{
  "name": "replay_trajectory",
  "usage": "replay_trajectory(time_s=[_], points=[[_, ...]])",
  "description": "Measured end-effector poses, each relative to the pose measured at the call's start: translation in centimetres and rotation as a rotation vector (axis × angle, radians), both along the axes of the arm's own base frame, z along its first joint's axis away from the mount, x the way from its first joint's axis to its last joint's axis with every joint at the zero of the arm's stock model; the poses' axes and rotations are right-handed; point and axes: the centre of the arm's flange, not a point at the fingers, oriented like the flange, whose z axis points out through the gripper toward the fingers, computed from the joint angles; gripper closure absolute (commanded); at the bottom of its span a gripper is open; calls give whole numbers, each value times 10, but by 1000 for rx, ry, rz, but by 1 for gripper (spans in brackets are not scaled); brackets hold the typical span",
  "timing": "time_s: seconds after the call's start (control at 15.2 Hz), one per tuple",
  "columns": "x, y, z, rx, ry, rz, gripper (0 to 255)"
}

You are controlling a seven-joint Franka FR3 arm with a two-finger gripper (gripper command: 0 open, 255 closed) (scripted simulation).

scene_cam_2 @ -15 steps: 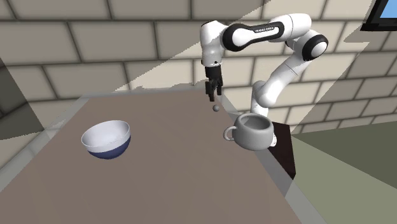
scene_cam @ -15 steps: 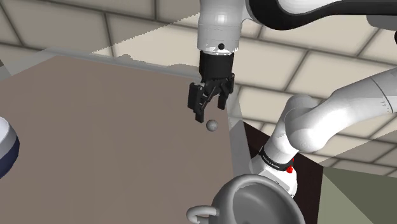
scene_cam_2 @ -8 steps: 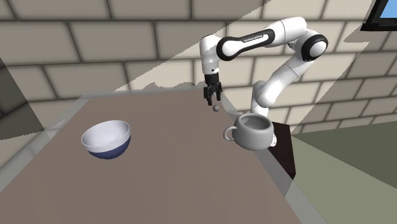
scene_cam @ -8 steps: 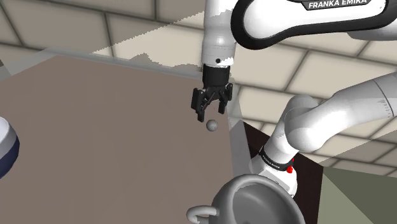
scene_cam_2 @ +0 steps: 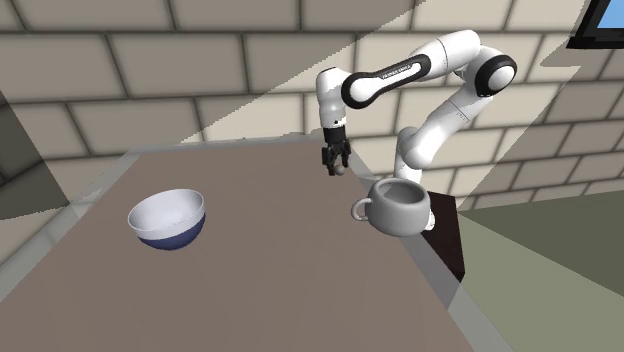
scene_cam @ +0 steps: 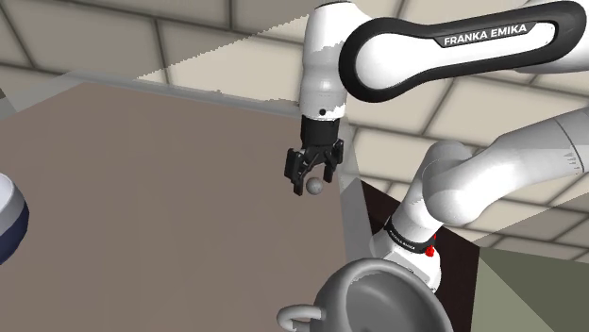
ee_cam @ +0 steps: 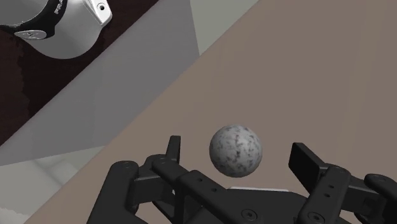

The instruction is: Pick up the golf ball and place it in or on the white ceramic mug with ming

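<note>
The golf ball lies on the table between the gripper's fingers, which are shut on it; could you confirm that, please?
Not quite: the wrist view shows the gripper open, its fingers clear of the golf ball on both sides. It does lie on the table between them.

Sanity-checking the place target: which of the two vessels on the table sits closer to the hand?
The pale mug with the side handle, close beside the hand; the blue-bottomed bowl sits much farther off.

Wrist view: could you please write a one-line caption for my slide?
Open tool straddling the speckled grey ball on the brown table, fingers not touching it.
</note>
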Motion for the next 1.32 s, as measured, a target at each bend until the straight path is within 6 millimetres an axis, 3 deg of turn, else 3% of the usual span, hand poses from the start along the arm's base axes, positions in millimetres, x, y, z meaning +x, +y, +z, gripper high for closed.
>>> replay_trajectory(time_s=[0.33, 0.4, 1.12, 1.32], points=[[-1, 0, -3, 0, 0, 0, 0], [-1, 0, -3, 0, 0, 0, 255], [0, 0, 3, 2, -7, -2, 255], [0, 0, 13, 0, -1, 0, 255]])
